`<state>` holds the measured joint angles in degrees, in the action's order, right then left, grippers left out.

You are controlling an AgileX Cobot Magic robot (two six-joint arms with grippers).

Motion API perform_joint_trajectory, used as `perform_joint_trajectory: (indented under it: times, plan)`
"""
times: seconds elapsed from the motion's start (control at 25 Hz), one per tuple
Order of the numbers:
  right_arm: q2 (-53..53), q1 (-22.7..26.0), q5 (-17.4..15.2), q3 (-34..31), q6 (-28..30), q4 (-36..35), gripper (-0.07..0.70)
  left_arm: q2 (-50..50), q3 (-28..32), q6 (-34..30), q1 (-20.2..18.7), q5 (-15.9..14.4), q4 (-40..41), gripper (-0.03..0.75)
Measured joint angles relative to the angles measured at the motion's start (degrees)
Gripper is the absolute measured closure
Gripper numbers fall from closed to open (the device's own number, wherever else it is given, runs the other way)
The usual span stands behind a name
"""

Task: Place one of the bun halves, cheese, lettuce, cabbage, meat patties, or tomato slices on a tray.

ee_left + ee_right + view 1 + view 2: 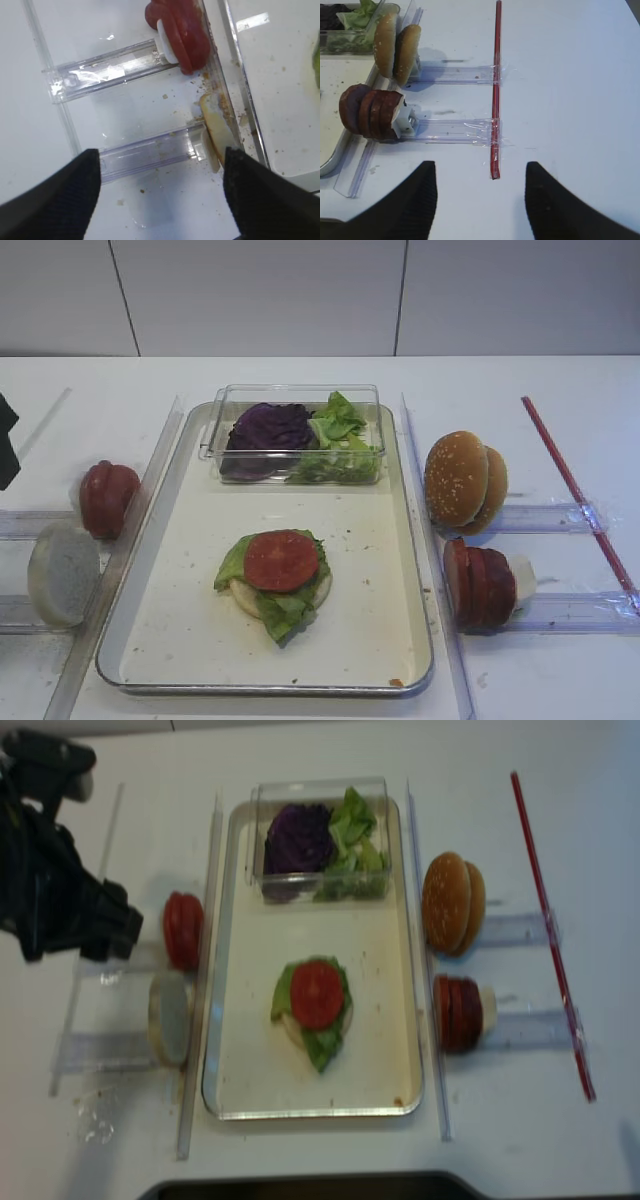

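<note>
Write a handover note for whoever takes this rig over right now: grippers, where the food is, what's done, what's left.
Left gripper: open, empty, over the left racks beside the pale bun half and the tomato slices.
Right gripper: open, empty, over bare table near the red rod.
Tray: holds a stack of bun half, lettuce leaf and a tomato slice on top, plus the clear box with purple cabbage and lettuce.
Right racks: sesame bun halves and meat patties, all on edge.
Done: stack built up to the tomato slice.
Left: pick the next ingredient; neither gripper is on one yet.
</note>
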<state>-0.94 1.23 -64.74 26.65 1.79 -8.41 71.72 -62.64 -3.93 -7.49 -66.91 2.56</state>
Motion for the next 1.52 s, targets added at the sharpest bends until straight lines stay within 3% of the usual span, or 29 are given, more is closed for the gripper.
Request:
perform_joint_trajectory:
  times: [0.6, 1.04, 1.52]
  plan:
    - [0.0, 0.0, 0.0, 0.0, 0.0, 0.0, 0.216, -22.4, 16.5, 0.0, 0.0, 0.1, 0.0, 0.243]
    - [0.0, 0.0, 0.0, 0.0, 0.0, 0.0, 0.216, -38.7, 24.6, 0.2, 0.0, 1.1, -0.6, 0.243]
    - [0.0, 0.0, 0.0, 0.0, 0.0, 0.0, 0.216, -49.3, 33.9, 0.2, 0.0, 1.3, -4.8, 0.243]
